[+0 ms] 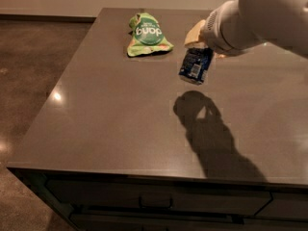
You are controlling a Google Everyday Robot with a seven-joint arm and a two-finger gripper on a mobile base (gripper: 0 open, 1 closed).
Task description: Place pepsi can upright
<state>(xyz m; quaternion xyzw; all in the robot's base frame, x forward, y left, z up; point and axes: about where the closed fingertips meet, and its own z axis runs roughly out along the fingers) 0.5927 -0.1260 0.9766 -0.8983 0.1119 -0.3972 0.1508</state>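
Note:
The pepsi can [195, 65] is dark blue with white markings. It hangs nearly upright, tilted a little, above the grey table [110, 124], just right of centre at the back. My gripper [202, 46] is shut on the can's upper part, with a tan finger [194, 34] showing beside it. The white arm [260, 18] comes in from the upper right and hides the can's top. The can's shadow falls on the table below and in front of it.
A green snack bag [147, 33] lies flat at the back of the table, left of the can. The table's left edge and front edge border a dark floor [33, 66]. Drawers [159, 201] run under the front edge.

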